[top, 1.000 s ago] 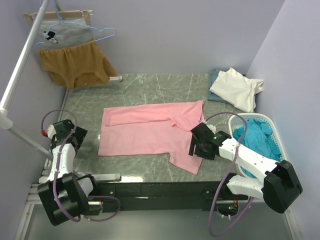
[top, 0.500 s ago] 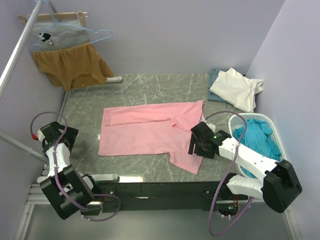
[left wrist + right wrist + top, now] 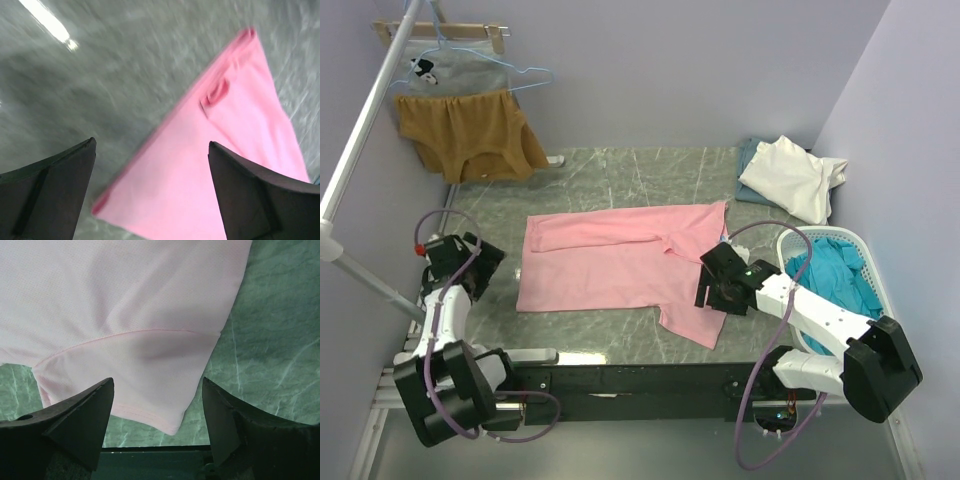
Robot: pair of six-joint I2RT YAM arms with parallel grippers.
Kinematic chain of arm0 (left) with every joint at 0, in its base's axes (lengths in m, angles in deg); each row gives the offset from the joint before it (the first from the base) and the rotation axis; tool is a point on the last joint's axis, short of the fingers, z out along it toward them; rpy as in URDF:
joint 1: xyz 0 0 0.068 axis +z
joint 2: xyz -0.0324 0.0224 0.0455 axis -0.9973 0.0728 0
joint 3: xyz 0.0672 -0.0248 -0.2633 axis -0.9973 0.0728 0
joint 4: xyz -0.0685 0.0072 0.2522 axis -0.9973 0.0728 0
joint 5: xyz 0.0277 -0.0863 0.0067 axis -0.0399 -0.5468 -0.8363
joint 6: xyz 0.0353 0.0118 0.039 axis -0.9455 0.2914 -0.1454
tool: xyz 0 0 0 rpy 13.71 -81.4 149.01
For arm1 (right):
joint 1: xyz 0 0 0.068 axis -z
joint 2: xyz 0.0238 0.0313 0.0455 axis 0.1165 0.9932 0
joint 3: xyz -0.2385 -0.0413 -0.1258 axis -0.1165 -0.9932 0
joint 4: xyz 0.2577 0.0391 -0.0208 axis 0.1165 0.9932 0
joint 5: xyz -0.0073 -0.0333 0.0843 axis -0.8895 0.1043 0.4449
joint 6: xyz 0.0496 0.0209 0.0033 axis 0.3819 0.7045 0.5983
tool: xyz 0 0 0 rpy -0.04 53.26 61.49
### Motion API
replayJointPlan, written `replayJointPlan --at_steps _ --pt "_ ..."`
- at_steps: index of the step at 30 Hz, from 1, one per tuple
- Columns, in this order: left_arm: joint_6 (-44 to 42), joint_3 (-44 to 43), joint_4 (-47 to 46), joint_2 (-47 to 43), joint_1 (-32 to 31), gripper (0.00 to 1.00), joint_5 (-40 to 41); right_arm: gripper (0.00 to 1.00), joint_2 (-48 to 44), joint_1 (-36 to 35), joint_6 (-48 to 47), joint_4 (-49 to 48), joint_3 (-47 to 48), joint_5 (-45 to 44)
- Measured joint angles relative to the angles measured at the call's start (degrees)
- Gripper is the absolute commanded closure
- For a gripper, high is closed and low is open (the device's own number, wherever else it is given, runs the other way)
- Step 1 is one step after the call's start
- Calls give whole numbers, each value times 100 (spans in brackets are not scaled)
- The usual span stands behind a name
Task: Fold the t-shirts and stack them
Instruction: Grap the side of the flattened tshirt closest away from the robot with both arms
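On the marble table (image 3: 620,170), the light pink t-shirt (image 3: 610,265) lies flat, one sleeve splayed. Left gripper (image 3: 151,145) and right gripper (image 3: 157,381) gape, empty.

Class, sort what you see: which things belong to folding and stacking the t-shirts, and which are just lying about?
For the job: pink t-shirt, cream-white t-shirt, grey-blue t-shirt under it, teal t-shirts in the basket.
Not the job: mustard-brown garment and grey garment on hangers.

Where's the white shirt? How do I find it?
Start at the grey marble table and go to its far right corner. The cream-white t-shirt lies bunched there on a grey-blue t-shirt. It is the only white one; the pink t-shirt lies spread flat.
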Motion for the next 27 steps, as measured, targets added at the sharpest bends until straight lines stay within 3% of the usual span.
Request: replayJointPlan --at_steps 7,16,27 --pt "367 81 612 -728 -1130 1 365 23 -24 7 52 -13 -4 46" --pt "796 -79 1412 -363 -2505 1 883 22 -260 9 98 -92 -160 153" --pt "1644 -284 2317 -170 -2732 1 1851 22 -389 9 63 -219 -280 299"
